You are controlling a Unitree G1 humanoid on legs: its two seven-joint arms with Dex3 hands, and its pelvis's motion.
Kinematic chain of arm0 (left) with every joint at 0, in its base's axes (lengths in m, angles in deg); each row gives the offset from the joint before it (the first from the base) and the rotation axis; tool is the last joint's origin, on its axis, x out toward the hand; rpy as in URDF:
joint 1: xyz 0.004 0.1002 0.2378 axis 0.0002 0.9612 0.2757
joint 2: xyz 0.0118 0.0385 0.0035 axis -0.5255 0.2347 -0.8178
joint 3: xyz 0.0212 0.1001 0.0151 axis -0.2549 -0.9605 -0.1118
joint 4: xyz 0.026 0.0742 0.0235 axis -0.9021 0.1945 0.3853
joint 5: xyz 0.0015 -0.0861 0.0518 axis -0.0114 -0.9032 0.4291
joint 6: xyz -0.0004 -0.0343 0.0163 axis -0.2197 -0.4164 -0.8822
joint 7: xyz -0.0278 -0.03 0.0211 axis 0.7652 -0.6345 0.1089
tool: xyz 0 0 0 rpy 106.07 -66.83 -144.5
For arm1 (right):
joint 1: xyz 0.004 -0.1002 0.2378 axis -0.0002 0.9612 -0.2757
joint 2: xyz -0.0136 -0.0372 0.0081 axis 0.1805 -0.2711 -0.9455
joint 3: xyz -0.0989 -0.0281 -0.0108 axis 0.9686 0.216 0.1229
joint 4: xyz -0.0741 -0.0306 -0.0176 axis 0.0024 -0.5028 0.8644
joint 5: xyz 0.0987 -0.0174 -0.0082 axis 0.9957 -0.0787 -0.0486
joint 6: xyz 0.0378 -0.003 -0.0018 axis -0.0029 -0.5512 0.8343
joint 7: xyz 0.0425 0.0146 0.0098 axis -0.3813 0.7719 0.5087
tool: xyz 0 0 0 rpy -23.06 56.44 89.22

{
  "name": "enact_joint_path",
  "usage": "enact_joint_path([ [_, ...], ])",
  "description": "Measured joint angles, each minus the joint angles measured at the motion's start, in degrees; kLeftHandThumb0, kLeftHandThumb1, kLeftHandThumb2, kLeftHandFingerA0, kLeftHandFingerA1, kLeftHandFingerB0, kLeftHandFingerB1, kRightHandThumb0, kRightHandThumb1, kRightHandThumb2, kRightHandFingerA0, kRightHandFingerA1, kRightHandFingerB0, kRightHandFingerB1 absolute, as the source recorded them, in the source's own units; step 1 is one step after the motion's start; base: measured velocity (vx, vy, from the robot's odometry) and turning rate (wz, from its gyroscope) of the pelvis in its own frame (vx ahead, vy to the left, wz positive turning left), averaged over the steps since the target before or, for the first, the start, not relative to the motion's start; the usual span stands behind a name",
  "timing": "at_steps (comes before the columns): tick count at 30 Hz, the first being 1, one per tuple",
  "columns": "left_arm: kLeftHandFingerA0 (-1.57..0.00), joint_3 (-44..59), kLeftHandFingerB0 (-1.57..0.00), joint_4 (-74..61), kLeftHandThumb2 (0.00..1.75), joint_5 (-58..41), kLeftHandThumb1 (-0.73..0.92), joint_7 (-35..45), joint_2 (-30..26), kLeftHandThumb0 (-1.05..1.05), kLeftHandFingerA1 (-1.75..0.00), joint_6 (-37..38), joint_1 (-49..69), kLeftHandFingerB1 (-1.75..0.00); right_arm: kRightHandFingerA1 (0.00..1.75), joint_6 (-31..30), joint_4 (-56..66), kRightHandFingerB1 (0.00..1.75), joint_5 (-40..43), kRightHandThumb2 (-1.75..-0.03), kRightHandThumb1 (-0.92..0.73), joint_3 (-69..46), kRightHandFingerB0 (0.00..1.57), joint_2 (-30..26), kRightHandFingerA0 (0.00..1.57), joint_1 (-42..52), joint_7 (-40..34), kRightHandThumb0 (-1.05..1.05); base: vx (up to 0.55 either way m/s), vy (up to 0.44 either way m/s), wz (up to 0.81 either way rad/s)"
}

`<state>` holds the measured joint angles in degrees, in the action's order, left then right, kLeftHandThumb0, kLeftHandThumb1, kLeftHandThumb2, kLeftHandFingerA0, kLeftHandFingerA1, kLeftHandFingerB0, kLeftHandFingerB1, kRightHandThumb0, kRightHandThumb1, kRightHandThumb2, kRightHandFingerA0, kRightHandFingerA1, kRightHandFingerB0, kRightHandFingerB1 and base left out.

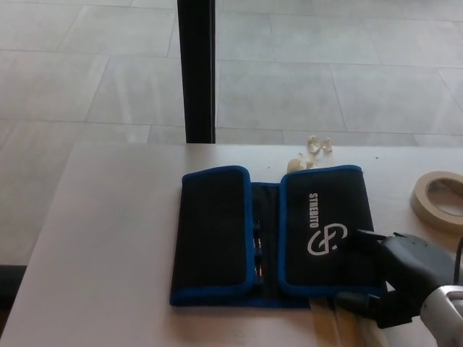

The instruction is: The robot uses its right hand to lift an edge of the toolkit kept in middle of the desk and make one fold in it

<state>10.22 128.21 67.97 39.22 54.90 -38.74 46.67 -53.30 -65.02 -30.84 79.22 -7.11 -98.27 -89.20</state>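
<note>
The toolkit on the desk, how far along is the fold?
The fold looks nearly done: the toolkit's right flap lies turned over the middle, logo up. The right robot hand rests on that flap's right edge. What seems left is letting go and pulling away. The left flap also lies folded in.

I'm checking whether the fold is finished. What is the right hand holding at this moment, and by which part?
The right hand is on the toolkit, at the lower right corner of the folded-over logo flap. Whether it grips or only presses there cannot be told.
</note>
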Motion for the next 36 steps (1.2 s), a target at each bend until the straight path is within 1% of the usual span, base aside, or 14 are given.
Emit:
enact_joint_path([
  [2,-0.73,-0.24,-0.56,0.00,0.58,0.04,0.60,0.00,0.00,-0.55,-0.84,0.00,-0.05,-0.59,0.56,0.07,1.16,0.42,-1.49,-0.63,-0.76,0.85,0.39,-1.03,0.53,0.00,0.01,-0.50,0.00,0.000,0.00],
  [11,-0.73,-1.92,-0.52,0.11,0.58,0.50,0.61,-0.01,-0.41,-0.55,-0.81,-0.01,-0.10,-0.60,0.66,3.20,11.39,0.39,-6.98,-0.62,-0.74,-0.89,0.38,-9.86,0.59,-0.41,1.82,-0.52,0.00,0.000,0.00],
  [12,-0.73,-2.03,-0.53,0.11,0.58,0.55,0.61,-0.01,-0.48,-0.56,-0.81,-0.01,-0.10,-0.59,0.74,3.50,12.04,0.54,-6.89,-0.94,-0.58,-1.82,0.36,-10.60,0.62,-0.59,2.16,-0.54,0.00,0.000,0.00],
  [13,-0.73,-2.33,-0.52,0.11,0.58,0.74,0.61,-0.01,-0.60,-0.56,-0.84,-0.01,-0.09,-0.61,0.64,4.27,13.50,0.40,-6.43,-0.61,-0.73,-5.12,0.44,-12.69,0.63,-1.36,3.08,-0.52,0.00,0.000,0.00],
  [19,-0.72,-2.74,-0.50,0.10,0.58,1.14,0.62,0.00,-0.62,-0.57,-0.82,0.00,-0.07,-0.59,0.44,6.34,15.34,0.39,-3.40,-0.60,-0.66,-16.52,0.49,-16.90,0.65,-1.71,5.49,-0.47,0.00,0.000,0.00],
  [20,-0.71,-2.76,-0.53,0.09,0.58,1.15,0.62,0.00,-0.61,-0.56,-0.79,0.00,-0.07,-0.58,0.56,6.58,15.36,0.50,-2.95,-0.84,-0.54,-18.36,0.42,-17.17,0.56,-1.58,5.79,-0.52,0.00,0.000,0.00],
  [24,-0.72,-2.82,-0.50,0.09,0.58,1.21,0.61,0.00,-0.61,-0.56,-0.77,0.00,-0.05,-0.57,0.47,7.82,14.42,0.40,-0.93,-0.58,-0.63,-26.08,0.46,-17.77,0.66,-0.23,6.48,-0.44,0.00,0.000,0.00],
  [25,-0.71,-2.82,-0.47,0.09,0.57,1.21,0.61,0.00,-0.61,-0.56,-0.79,0.00,-0.04,-0.57,0.63,8.15,14.04,0.52,-0.51,-0.86,-0.51,-27.69,0.41,-17.78,0.62,0.18,6.59,-0.54,0.00,0.000,0.00],
  [26,-0.71,-2.82,-0.47,0.09,0.57,1.21,0.61,0.00,-0.61,-0.56,-0.79,0.00,-0.04,-0.57,0.63,8.54,13.38,0.52,0.07,-0.86,-0.51,-29.56,0.41,-17.78,0.62,0.58,6.70,-0.54,0.00,0.000,0.00],
  [27,-0.71,-2.81,-0.47,0.08,0.58,1.21,0.62,0.00,-0.61,-0.55,-0.80,0.00,-0.04,-0.57,0.56,8.95,12.65,0.40,0.68,-0.59,-0.61,-31.46,0.49,-17.78,0.71,0.96,6.82,-0.50,0.00,0.000,0.00],
  [28,-0.70,-2.81,-0.49,0.08,0.58,1.21,0.62,0.00,-0.61,-0.56,-0.79,0.00,-0.03,-0.56,0.71,9.19,12.17,0.54,1.07,-0.91,-0.54,-32.72,0.43,-17.78,0.64,1.16,6.88,-0.64,0.00,0.000,0.00],
  [29,-0.70,-2.81,-0.49,0.07,0.58,1.21,0.62,0.01,-0.61,-0.56,-0.79,0.00,-0.04,-0.56,0.71,9.61,11.23,0.54,1.64,-0.91,-0.54,-34.62,0.43,-17.78,0.64,1.48,7.00,-0.64,0.00,0.000,0.00],
  [30,-0.72,-2.81,-0.47,0.08,0.59,1.21,0.62,0.00,-0.61,-0.56,-0.84,0.00,-0.04,-0.57,0.72,10.02,10.30,0.46,2.30,-0.60,-0.63,-36.60,0.50,-17.78,0.71,1.84,7.14,-0.62,0.00,0.000,0.00],
  [36,-0.72,-2.80,-0.48,0.06,0.59,1.21,0.62,0.01,-0.60,-0.57,-0.79,0.00,-0.01,-0.55,0.82,12.17,3.73,0.62,5.34,-0.60,-0.66,-45.75,0.43,-17.77,0.65,3.78,7.25,-0.68,0.00,0.000,0.00],
])
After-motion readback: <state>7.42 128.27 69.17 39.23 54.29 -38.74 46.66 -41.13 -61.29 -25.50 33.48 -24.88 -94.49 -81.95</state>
